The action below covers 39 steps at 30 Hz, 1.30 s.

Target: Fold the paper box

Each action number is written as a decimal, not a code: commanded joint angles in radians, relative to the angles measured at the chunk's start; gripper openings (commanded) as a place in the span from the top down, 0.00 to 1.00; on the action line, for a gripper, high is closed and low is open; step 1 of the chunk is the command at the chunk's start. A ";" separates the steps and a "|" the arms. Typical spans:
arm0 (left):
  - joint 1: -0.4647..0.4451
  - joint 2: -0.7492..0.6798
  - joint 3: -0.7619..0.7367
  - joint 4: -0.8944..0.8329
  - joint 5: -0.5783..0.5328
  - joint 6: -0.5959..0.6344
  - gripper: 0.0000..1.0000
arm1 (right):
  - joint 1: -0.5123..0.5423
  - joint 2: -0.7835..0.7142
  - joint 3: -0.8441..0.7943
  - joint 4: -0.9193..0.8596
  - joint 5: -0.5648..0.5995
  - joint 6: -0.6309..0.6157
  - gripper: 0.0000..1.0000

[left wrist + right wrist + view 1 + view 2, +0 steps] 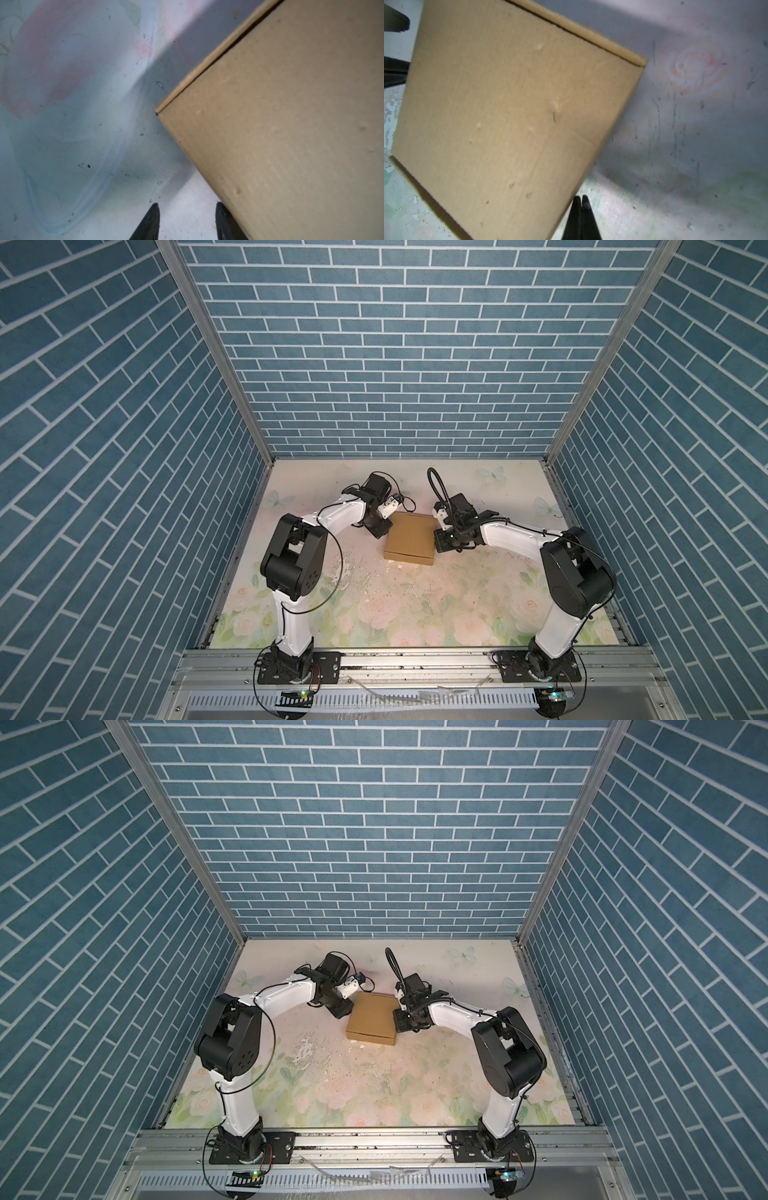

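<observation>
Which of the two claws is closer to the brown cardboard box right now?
Left, narrowly. The left gripper stands open beside the paper box, one finger against its edge. The right gripper is shut by the opposite edge, slightly apart.

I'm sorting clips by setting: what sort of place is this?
Probably a staged robot test cell, not a real room: printed blue brick panels enclose a floral tabletop, the left arm and right arm are bolted to an aluminium rail, and a paper box lies between them.

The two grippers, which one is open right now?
The left gripper: its fingers stand apart beside the paper box, while the right gripper has them pressed together.
</observation>
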 commanded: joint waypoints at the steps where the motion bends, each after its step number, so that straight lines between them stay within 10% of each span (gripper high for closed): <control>1: -0.017 0.006 0.022 -0.043 -0.022 -0.016 0.52 | 0.006 -0.051 -0.026 0.008 0.023 0.055 1.00; 15: 0.031 -0.201 -0.183 0.016 -0.048 -0.052 0.47 | -0.043 -0.046 -0.032 0.030 0.078 0.030 1.00; 29: 0.323 -0.526 -0.484 0.239 0.201 -0.214 0.42 | -0.068 0.100 0.169 -0.001 0.061 0.007 1.00; 38: 0.450 -0.587 -0.611 0.399 0.279 -0.272 0.22 | -0.152 -0.131 0.071 -0.022 0.298 -0.143 0.81; 39: 0.462 -0.593 -0.629 0.426 0.276 -0.287 0.02 | -0.166 -0.173 0.032 0.005 0.322 -0.169 0.77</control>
